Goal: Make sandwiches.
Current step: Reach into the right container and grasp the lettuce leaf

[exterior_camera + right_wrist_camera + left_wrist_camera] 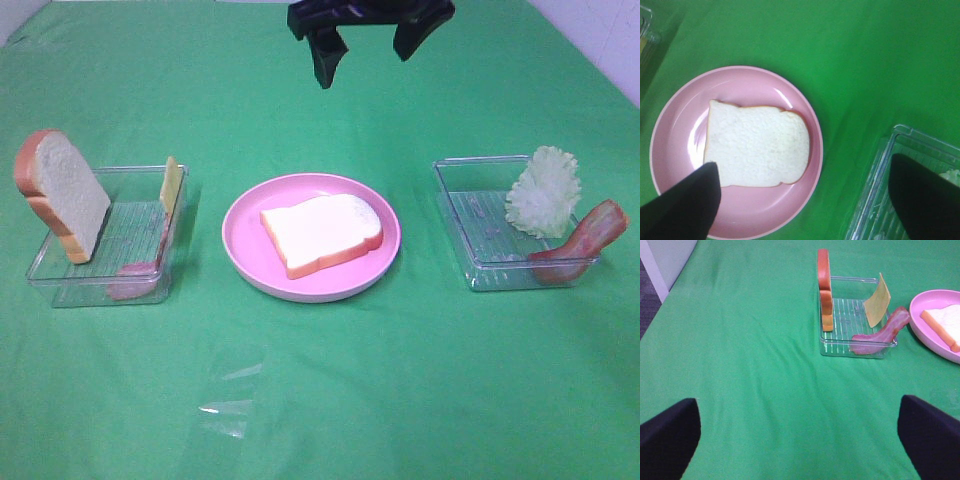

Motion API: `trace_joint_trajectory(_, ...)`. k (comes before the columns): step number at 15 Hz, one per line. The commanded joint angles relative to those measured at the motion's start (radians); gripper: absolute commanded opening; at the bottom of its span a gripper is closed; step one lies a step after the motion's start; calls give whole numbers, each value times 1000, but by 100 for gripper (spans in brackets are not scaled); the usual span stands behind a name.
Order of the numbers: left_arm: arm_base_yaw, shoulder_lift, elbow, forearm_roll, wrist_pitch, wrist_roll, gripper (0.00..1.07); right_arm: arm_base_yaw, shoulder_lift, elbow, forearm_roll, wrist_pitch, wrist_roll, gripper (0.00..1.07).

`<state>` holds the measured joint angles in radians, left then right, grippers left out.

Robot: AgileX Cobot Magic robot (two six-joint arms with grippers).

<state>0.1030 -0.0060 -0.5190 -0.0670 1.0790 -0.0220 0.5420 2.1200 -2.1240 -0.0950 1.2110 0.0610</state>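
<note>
One white bread slice (322,232) with an orange-brown crust lies flat on the pink plate (250,250); it also shows in the right wrist view (757,147). A second bread slice (62,195) stands on edge in the left clear tray (60,285), with a yellow cheese slice (171,184) and a bacon strip (135,280). Lettuce (544,192) and another bacon strip (583,243) sit in the right tray (465,195). My right gripper (365,60) hangs open and empty high above the plate (802,205). My left gripper (800,440) is open and empty, well short of the left tray (840,342).
A green cloth (330,380) covers the table. A scrap of clear film (225,405) lies on it in front of the plate. The cloth's left edge and a pale strip of table edge show in the left wrist view (660,270).
</note>
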Motion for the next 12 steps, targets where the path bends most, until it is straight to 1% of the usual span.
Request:
trace_joint_trajectory(1, -2, -14, 1, 0, -5, 3, 100, -35, -30, -6, -32, 101, -13, 89)
trace_joint_trajectory(2, -2, -14, 1, 0, -5, 3, 100, -69, -38, -6, -32, 115, -13, 89)
trace_joint_trajectory(3, -2, -14, 1, 0, -5, 3, 100, -78, -41, -6, -32, 122, -13, 89)
trace_joint_trajectory(4, -2, -14, 1, 0, -5, 3, 100, -120, -50, 4, -29, 122, -13, 89)
trace_joint_trajectory(5, -2, -14, 1, 0, -5, 3, 100, -202, -60, 24, -29, 122, -13, 89)
trace_joint_trajectory(6, -2, -14, 1, 0, -5, 3, 100, -251, -62, 39, -29, 122, -14, 89)
trace_joint_trajectory(7, -2, -14, 1, 0, -5, 3, 100, -265, -62, 43, -29, 122, -14, 89)
trace_joint_trajectory(10, -2, -14, 1, 0, -5, 3, 100, -388, -62, 98, -22, 119, -18, 89)
trace_joint_trajectory(11, -2, -14, 1, 0, -5, 3, 100, -429, -62, 123, -2, 113, -22, 89)
trace_joint_trajectory(12, -2, -14, 1, 0, -5, 3, 100, -445, -60, 137, 8, 111, -26, 89)
